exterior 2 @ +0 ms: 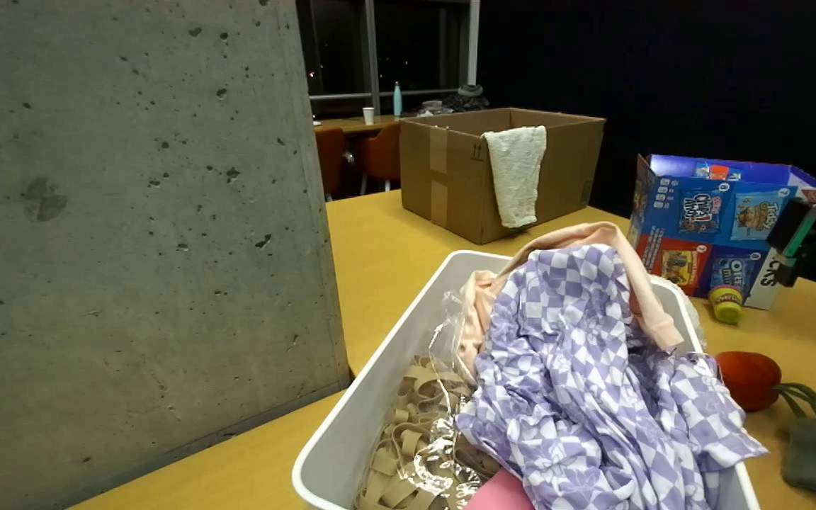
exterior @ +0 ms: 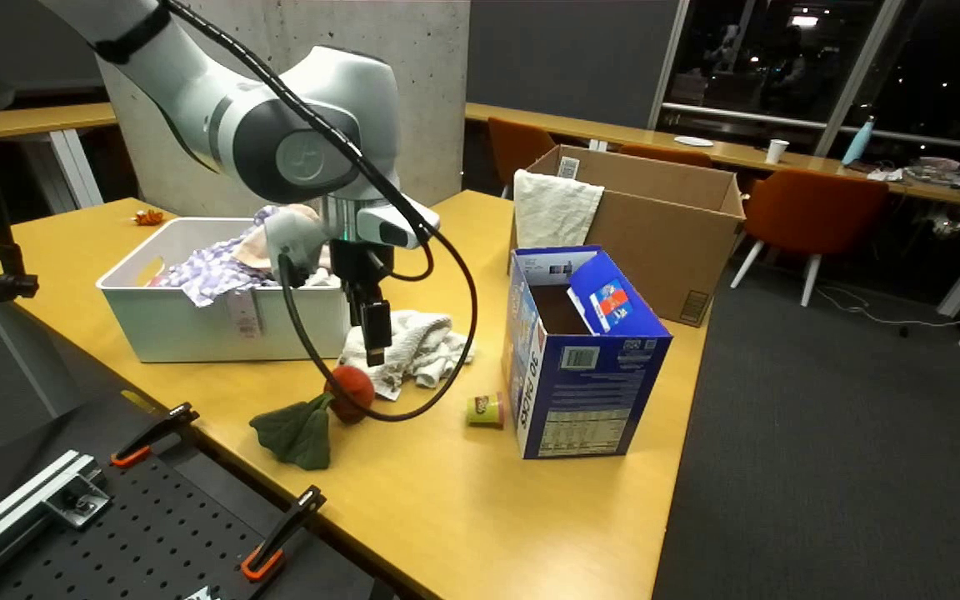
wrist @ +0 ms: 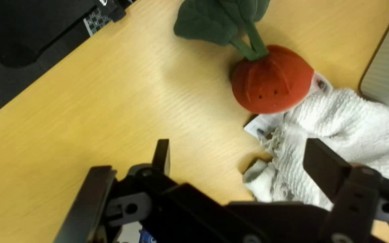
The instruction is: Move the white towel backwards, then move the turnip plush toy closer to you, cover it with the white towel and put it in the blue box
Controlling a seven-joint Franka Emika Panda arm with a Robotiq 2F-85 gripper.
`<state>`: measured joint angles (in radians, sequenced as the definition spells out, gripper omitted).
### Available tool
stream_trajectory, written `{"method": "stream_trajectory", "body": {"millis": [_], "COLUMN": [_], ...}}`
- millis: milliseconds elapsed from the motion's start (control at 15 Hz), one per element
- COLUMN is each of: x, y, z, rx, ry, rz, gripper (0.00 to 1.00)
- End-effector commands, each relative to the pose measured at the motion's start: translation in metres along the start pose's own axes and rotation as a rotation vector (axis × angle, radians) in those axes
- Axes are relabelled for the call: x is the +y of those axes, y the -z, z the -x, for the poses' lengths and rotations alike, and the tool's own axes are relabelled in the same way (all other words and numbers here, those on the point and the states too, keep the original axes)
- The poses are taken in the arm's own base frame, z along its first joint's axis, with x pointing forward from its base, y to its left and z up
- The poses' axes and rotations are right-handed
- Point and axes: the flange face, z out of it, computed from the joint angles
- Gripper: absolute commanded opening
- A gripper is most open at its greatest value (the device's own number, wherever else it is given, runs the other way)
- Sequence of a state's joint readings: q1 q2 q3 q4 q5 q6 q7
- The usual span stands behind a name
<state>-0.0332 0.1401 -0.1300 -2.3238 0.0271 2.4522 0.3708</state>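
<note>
Widely parted, empty gripper.

Part Office, Part Robot Lab

From where I operate, I read this as a shared office space with a lab rig set up in it. Bare concrete, dark grey carpet, orange chairs and a long desk holding a white cup and a blue bottle by dark windows tell me office. My robot arm, a perforated black board, a metal rail and black-and-orange clamps at the edge of the wooden counter tell me lab.
</note>
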Motion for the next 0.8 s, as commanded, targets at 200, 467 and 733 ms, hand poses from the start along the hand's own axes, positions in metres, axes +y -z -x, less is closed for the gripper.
{"method": "stream_trajectory", "body": {"millis": [200, 467, 733], "x": [-0.02, -0.04, -0.068], "y": [-0.003, -0.032, -0.053], "z": [-0.054, -0.079, -0.09], "rx": [0.121, 0.106, 0.099], "ry": [0.058, 0.097, 0.159], "rz": [0.009, 0.014, 0.032], "gripper": [1.0, 1.0, 1.0]}}
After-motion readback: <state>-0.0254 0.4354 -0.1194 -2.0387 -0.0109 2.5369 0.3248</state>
